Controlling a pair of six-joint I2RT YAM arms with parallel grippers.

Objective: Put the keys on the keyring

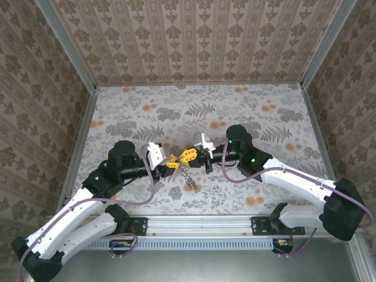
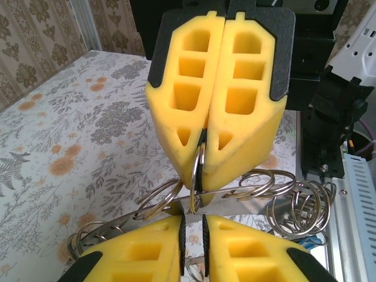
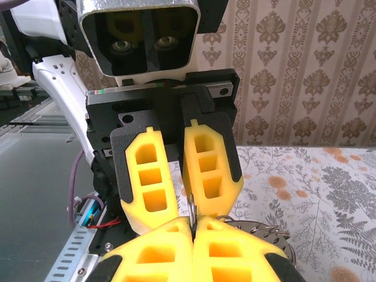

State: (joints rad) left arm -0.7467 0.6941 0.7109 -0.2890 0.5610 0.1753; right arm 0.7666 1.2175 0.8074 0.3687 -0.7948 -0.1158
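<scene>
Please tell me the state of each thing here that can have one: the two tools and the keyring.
keyring: held up, its wire loops hanging down.
right tool: shut, pinching one wire loop of the keyring.
left tool: nearly shut, narrow gap between its fingers; whether it grips anything cannot be told.

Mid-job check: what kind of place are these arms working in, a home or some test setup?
Most likely a staged test booth, not a home. Wallpapered panels held by bare metal posts box in a table with a floral cover, and a metal rail runs along its near edge.
</scene>
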